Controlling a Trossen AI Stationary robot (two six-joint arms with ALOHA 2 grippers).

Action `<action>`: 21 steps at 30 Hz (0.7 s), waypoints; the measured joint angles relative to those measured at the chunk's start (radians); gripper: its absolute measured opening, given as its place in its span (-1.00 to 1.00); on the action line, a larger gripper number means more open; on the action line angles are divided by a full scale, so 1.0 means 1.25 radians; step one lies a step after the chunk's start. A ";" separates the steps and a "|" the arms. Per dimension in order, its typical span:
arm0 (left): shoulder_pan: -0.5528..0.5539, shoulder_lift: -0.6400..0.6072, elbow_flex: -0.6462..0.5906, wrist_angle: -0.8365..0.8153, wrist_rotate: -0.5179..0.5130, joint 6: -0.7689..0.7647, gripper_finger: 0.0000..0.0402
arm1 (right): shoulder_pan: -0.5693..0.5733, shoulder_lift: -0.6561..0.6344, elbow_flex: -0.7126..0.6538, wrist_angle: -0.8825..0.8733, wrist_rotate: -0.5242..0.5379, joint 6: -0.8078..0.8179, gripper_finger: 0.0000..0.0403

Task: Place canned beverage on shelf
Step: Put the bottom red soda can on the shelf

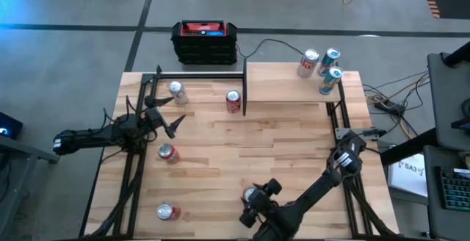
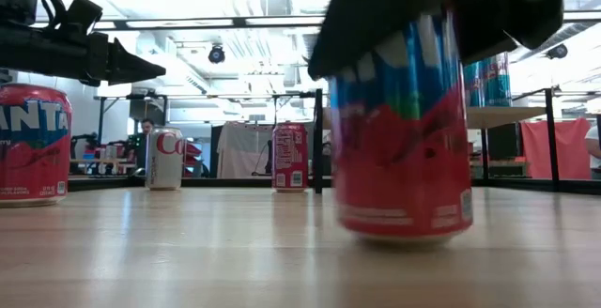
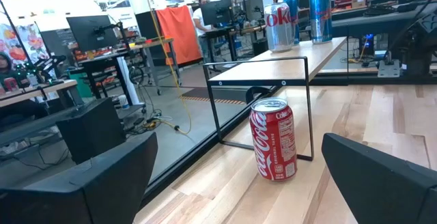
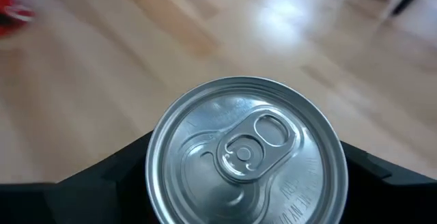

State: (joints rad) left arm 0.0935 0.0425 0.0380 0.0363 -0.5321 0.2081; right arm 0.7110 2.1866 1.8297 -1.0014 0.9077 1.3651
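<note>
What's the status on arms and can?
Left gripper open, waiting mid-left. Right gripper gripping upright red-and-blue aluminium can, near edge. Raised pale wood shelf holds three cans.

The can [image 2: 402, 139] in my right tool [image 1: 253, 203] is held and on the move over the desk [image 1: 294, 145] near its front edge. It is red below and blue above, with a silver lid [image 4: 244, 152] and its pull tab unopened. My tool's fingers sit on either side of it. The shelf [image 1: 290, 84] is a pale wood board on thin black posts at the far right of the desk, well apart from this can. Three cans [image 1: 320, 67] already stand on it.
</note>
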 joint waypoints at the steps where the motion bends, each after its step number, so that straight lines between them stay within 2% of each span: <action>1: 0.000 0.000 0.000 0.000 0.000 0.000 0.99 | -0.004 -0.003 0.001 -0.030 -0.001 0.008 0.43; 10: 0.000 0.000 0.000 0.000 0.000 0.000 0.99 | -0.062 -0.122 -0.015 -0.263 0.007 0.137 0.43; 17: 0.000 0.001 0.000 0.000 0.000 0.000 0.99 | -0.186 -0.298 -0.115 -0.248 0.008 0.040 0.43; 21: 0.000 0.001 0.000 0.000 0.000 0.000 0.99 | -0.280 -0.415 -0.193 -0.167 0.005 -0.058 0.43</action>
State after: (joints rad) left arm 0.0937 0.0437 0.0380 0.0364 -0.5323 0.2081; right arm 0.3612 1.6684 1.5890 -1.2104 0.9138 1.2928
